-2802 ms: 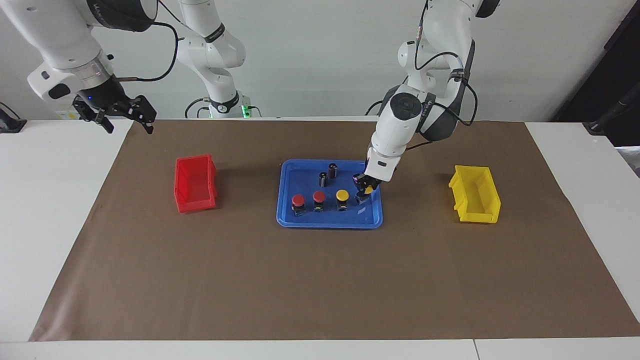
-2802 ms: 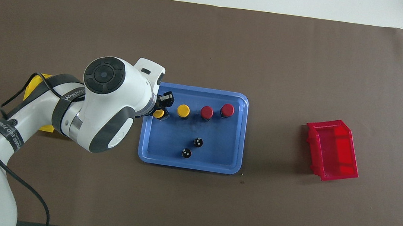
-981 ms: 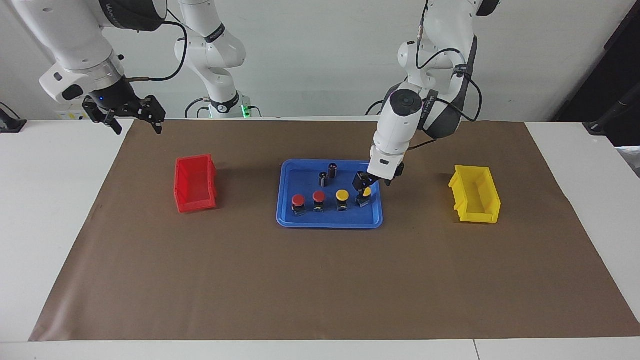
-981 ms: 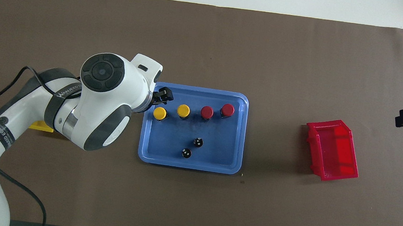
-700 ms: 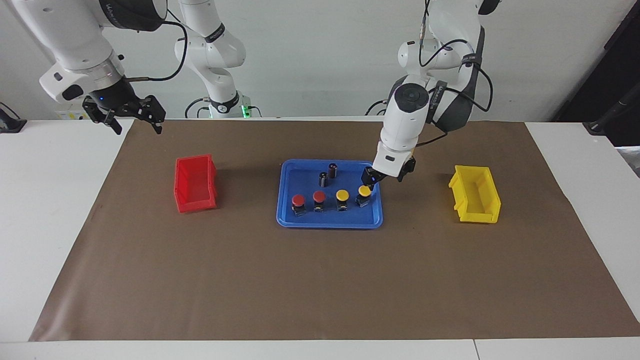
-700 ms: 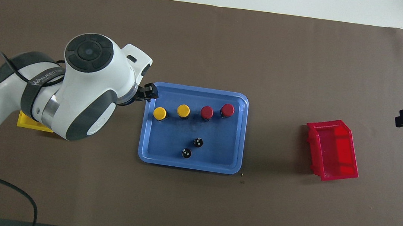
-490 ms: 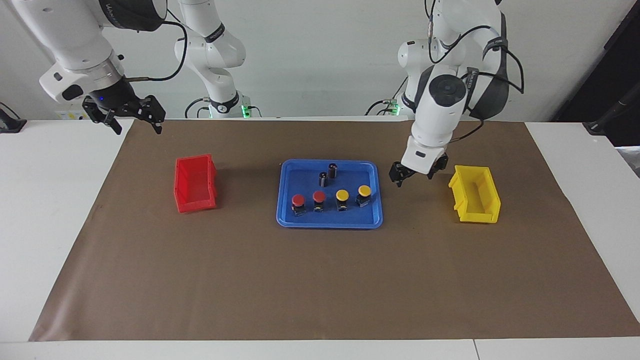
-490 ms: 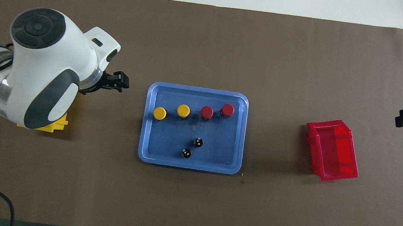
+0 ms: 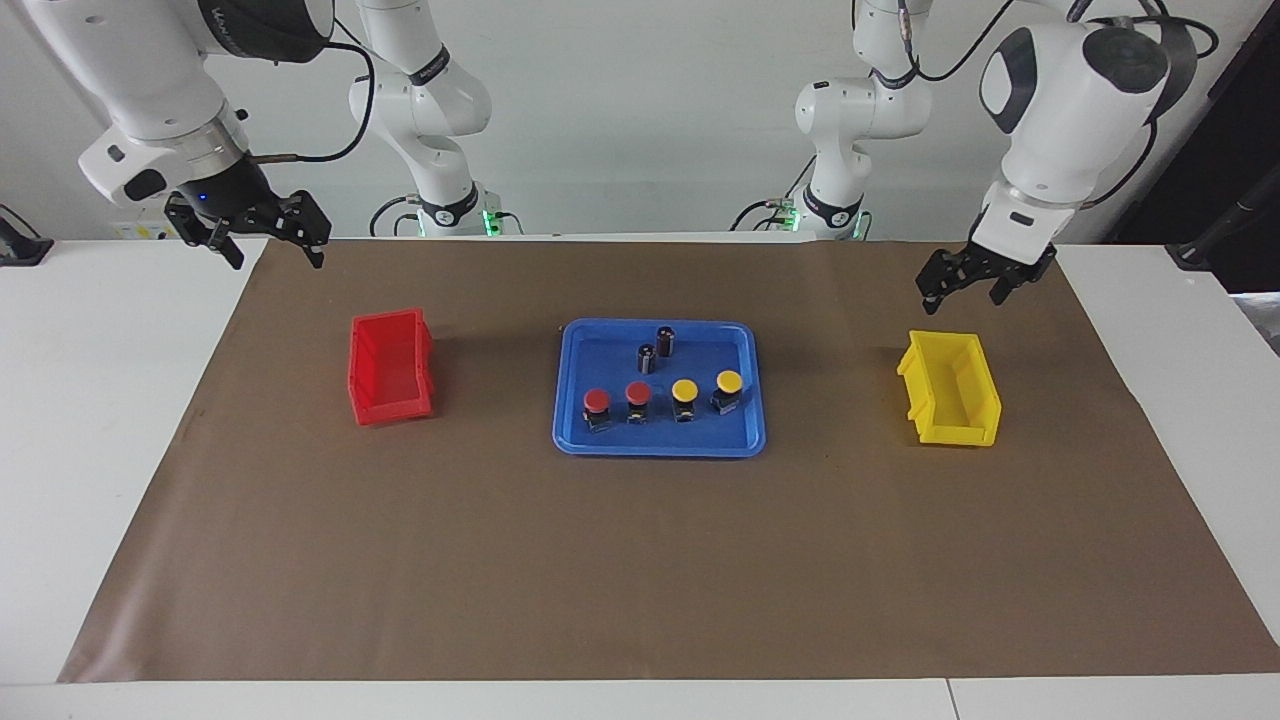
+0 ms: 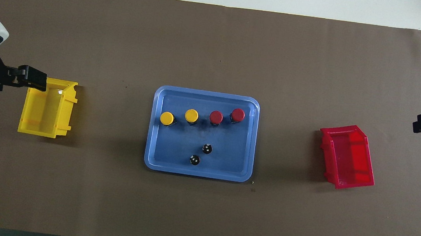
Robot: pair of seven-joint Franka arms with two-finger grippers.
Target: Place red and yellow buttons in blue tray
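Note:
The blue tray (image 9: pixel 600 355) lies mid-table on the brown mat and also shows in the overhead view (image 10: pixel 229 167). Four buttons stand in it in a row: two red (image 9: pixel 597 401) (image 9: pixel 638 393) and two yellow (image 9: pixel 685 389) (image 9: pixel 729 381). From overhead the yellow ones (image 10: pixel 167 118) (image 10: pixel 191 115) are toward the left arm's end and the red ones (image 10: pixel 216 116) (image 10: pixel 237 115) toward the right arm's end. My left gripper (image 9: pixel 965 292) is open and empty, up in the air by the yellow bin. My right gripper (image 9: pixel 262 245) is open and empty, waiting raised over the mat's edge at the right arm's end.
Two dark capless cylinders (image 9: pixel 647 356) (image 9: pixel 666 340) stand in the tray, nearer to the robots than the buttons. A yellow bin (image 9: pixel 950 390) sits toward the left arm's end. A red bin (image 9: pixel 390 365) sits toward the right arm's end.
My left gripper let go of the yellow button in the tray, rose, and swung away to the yellow bin's end. The button stays upright. The right arm barely moved.

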